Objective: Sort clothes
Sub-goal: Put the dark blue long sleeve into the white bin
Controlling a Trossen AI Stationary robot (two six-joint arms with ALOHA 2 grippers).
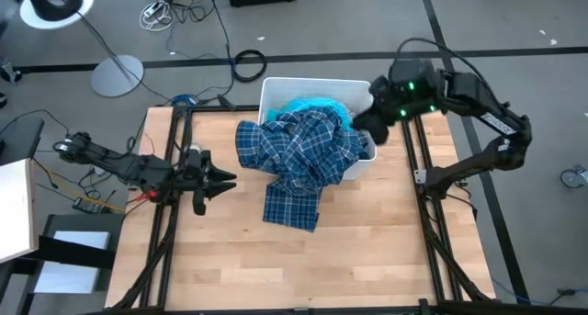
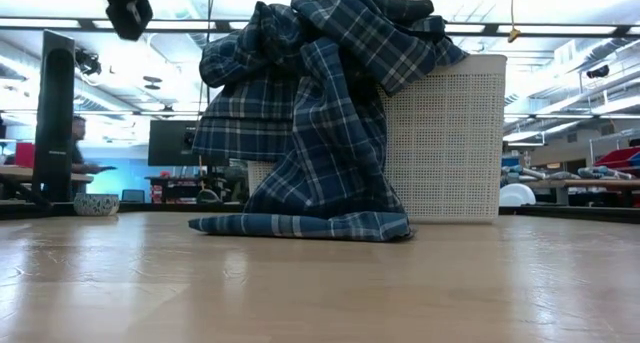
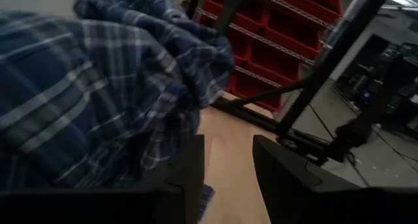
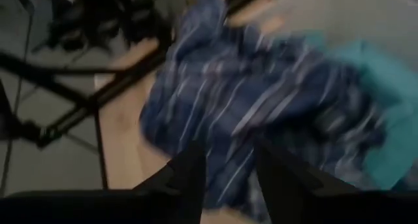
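A navy plaid shirt (image 1: 299,154) hangs over the left and near rim of the white bin (image 1: 276,87). Its lower end (image 2: 300,226) lies flat on the table. A turquoise piece (image 1: 317,106) lies inside the bin, partly under the shirt. My left gripper (image 1: 225,180) is open and empty, left of the shirt, pointing toward it; it also shows in the left wrist view (image 3: 228,178) and the low view (image 2: 130,8). My right gripper (image 1: 372,131) is open and empty above the bin's near right corner, looking down on the shirt (image 4: 228,100). The other garments are hidden.
The bin stands at the table's far middle, with wooden tabletop (image 1: 367,241) in front of it and at both sides. Black frame rails (image 1: 175,168) run along the table's left and right edges (image 1: 418,168).
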